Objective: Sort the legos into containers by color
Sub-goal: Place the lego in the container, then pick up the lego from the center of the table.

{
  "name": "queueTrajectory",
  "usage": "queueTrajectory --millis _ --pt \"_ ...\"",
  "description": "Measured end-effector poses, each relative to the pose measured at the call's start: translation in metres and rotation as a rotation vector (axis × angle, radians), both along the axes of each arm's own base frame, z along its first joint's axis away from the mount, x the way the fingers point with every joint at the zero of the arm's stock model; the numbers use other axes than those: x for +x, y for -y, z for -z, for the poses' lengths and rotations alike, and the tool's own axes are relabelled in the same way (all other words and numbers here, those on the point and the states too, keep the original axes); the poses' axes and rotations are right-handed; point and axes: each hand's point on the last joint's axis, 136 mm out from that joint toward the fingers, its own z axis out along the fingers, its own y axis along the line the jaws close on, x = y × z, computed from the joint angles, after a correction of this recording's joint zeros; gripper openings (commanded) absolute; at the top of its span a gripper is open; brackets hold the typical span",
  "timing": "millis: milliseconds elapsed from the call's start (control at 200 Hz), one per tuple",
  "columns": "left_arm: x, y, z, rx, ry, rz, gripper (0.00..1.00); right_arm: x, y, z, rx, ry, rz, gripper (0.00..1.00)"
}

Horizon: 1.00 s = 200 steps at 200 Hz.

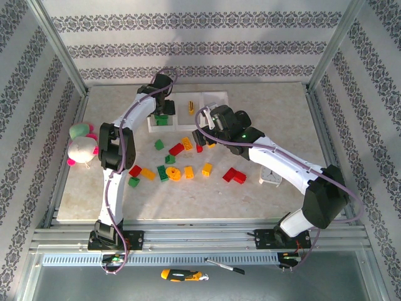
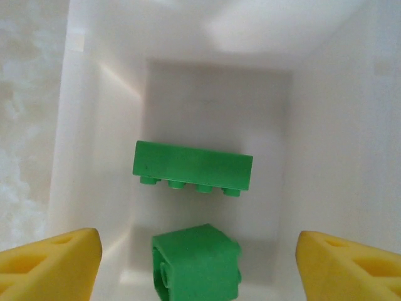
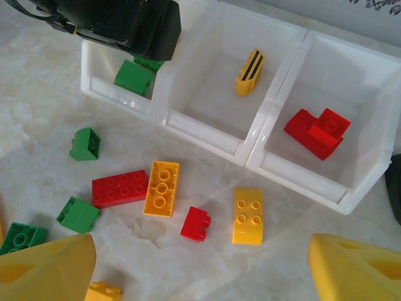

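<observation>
left wrist view: left gripper (image 2: 199, 271) is hanging released over the tray's (image 2: 84, 125) end compartment — two green legos (image 2: 193, 166) lying inside, drop looking done. right gripper (image 3: 200, 269), also spread empty, is hovering over loose legos (image 3: 161, 188) beside the tray — next needing a clean pinch on one.

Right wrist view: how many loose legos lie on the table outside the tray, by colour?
Green legos: 3
Red legos: 2
Yellow-orange legos: 3
Total: 8
</observation>
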Motion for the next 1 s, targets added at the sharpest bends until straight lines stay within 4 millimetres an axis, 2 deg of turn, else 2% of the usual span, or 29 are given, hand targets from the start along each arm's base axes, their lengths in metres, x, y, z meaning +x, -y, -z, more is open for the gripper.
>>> queueTrajectory --millis 160,330,395,475,580,685,864,999 --pt "-0.006 0.002 -0.023 -0.023 0.032 0.012 0.94 0.000 0.002 0.003 -0.006 -0.005 0.008 0.87" --pt "-0.033 0.001 -0.062 -0.049 0.097 0.040 0.98 0.003 0.006 0.007 0.008 -0.022 0.051 0.88" --pt "-0.046 0.005 -0.075 -0.072 0.138 0.075 0.99 0.007 0.009 0.018 0.005 -0.051 0.079 0.87" --pt "-0.068 0.018 -0.086 -0.110 0.205 0.155 1.00 0.015 0.014 0.040 -0.014 -0.105 0.116 0.87" --pt "-0.102 0.038 -0.088 -0.154 0.280 0.287 1.00 0.024 0.022 0.071 -0.049 -0.177 0.156 0.86" --pt "-0.134 0.061 -0.087 -0.197 0.359 0.437 0.99 0.031 0.026 0.093 -0.079 -0.224 0.171 0.80" --pt "-0.178 0.091 -0.082 -0.230 0.445 0.628 0.99 0.044 0.020 0.114 -0.119 -0.272 0.164 0.71" --pt "-0.207 0.111 -0.080 -0.235 0.483 0.753 0.99 0.054 0.016 0.129 -0.136 -0.301 0.152 0.70"
